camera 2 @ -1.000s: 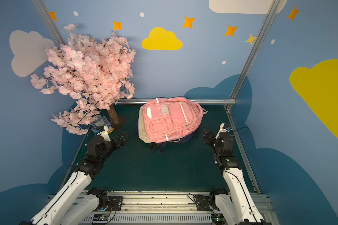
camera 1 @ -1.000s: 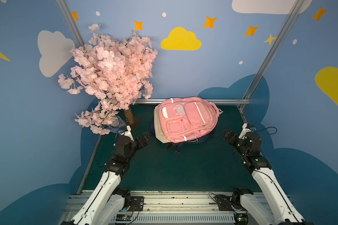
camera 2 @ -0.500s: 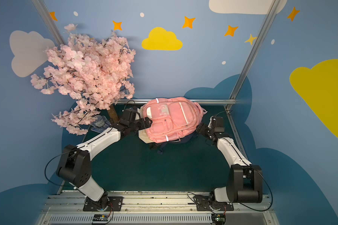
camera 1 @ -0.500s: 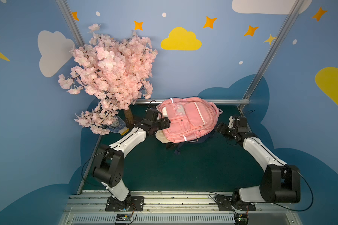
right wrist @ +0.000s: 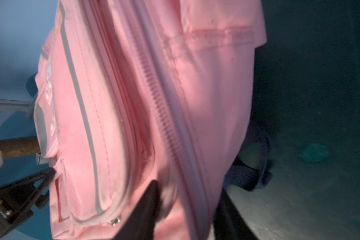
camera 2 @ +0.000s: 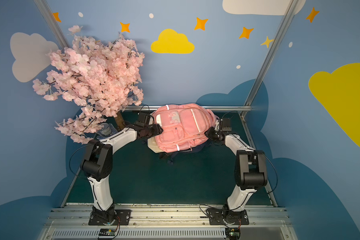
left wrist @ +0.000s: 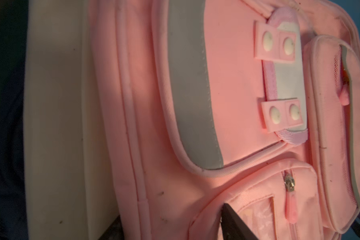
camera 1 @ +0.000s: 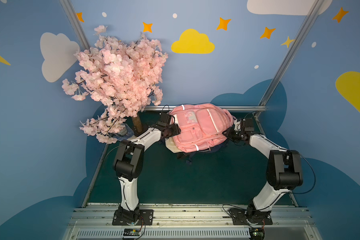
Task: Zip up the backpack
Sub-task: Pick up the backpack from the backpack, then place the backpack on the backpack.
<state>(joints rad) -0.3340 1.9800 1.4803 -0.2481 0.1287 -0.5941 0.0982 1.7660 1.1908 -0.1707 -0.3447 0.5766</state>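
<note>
Right wrist view: right gripper (right wrist: 187, 187) has a finger on each side of the pink backpack (right wrist: 206, 93), by its zip (right wrist: 160, 116). Left gripper (camera 1: 173, 130) touches the other side. Squeezing or not, I cannot tell. It lies at the back of the mat (camera 1: 195, 182). They are taking hold, I think; next, pull the zip along.

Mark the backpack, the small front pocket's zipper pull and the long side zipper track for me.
backpack (camera 1: 204, 124): a top view, on its pink front panel.
zipper pull (left wrist: 290, 207): left wrist view, on its pink tab.
zipper track (right wrist: 160, 116): right wrist view, on the teeth midway along.
</note>
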